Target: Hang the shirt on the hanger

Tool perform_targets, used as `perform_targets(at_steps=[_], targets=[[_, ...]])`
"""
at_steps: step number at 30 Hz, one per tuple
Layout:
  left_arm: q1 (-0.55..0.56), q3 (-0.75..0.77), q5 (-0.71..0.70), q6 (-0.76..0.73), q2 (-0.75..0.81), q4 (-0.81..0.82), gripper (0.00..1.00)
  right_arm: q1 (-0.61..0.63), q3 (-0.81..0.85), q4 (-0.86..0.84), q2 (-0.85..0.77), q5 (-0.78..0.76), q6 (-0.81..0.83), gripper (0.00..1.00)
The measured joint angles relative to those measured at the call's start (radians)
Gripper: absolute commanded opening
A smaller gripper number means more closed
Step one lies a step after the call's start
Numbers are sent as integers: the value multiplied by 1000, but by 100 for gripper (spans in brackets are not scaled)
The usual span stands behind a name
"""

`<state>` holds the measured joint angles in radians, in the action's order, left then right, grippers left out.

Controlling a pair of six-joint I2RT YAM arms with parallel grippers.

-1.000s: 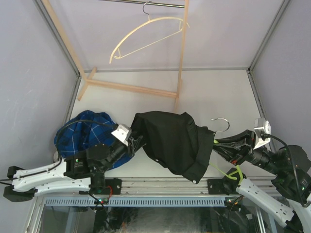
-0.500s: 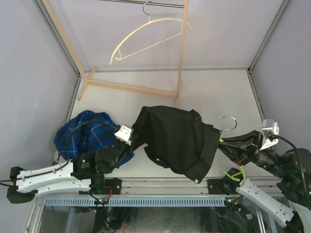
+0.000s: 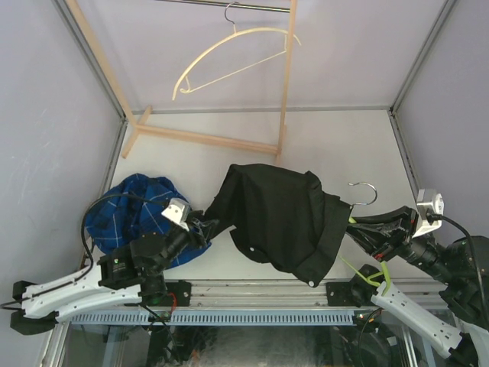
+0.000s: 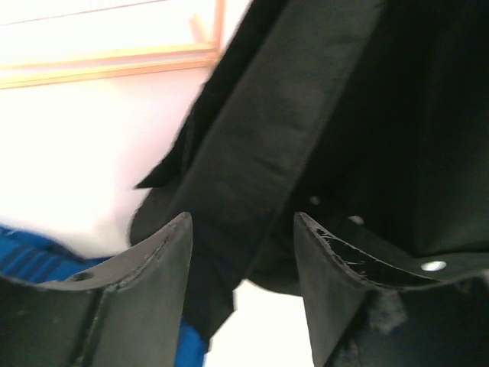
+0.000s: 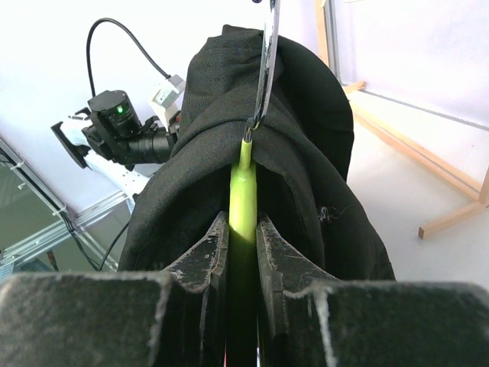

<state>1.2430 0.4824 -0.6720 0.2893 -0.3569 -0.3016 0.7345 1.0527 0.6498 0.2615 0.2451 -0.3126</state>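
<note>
The right fingers [image 5: 220, 241] are clenched on the green neck of the hanger [image 5: 243, 191], holding it raised (clear of the desk [image 3: 344, 145]) so the shirt [image 3: 279, 218] hangs draped over it. The left fingers [image 4: 179, 237] stand released at the shirt's front band, probably to take it and pull it straight.

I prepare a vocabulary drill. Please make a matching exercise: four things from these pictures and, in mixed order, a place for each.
1 black shirt
2 green hanger
3 cream hanger
4 blue plaid shirt

A on the rail at the back
B bunched on the table
C in the right gripper
D draped over the green hanger

Pairs: 1-D, 2-C, 3-A, 4-B
</note>
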Motion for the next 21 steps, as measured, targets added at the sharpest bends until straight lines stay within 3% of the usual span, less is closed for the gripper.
perform_targets(at_steps=[2, 5, 10, 13, 15, 18, 21], targets=[[0, 0, 75, -18, -5, 42, 71, 0, 0, -1, 2, 3, 0, 0], [0, 3, 137, -42, -33, 98, 73, 0, 0, -2, 5, 8, -1, 0], [0, 33, 135, -94, -142, 151, 71, 0, 0, -5, 13, 23, -6, 0], [0, 79, 83, -126, -233, 176, 64, 0, -1, -13, 16, 31, -10, 0], [0, 97, 51, -140, -278, 201, 54, 0, -1, -21, 18, 38, -14, 0], [-3, 109, 12, -154, -343, 235, 21, 0, -1, -29, 18, 52, -20, 0], [-5, 109, -18, -155, -389, 237, 2, 0, -1, -28, 18, 53, -20, 0]])
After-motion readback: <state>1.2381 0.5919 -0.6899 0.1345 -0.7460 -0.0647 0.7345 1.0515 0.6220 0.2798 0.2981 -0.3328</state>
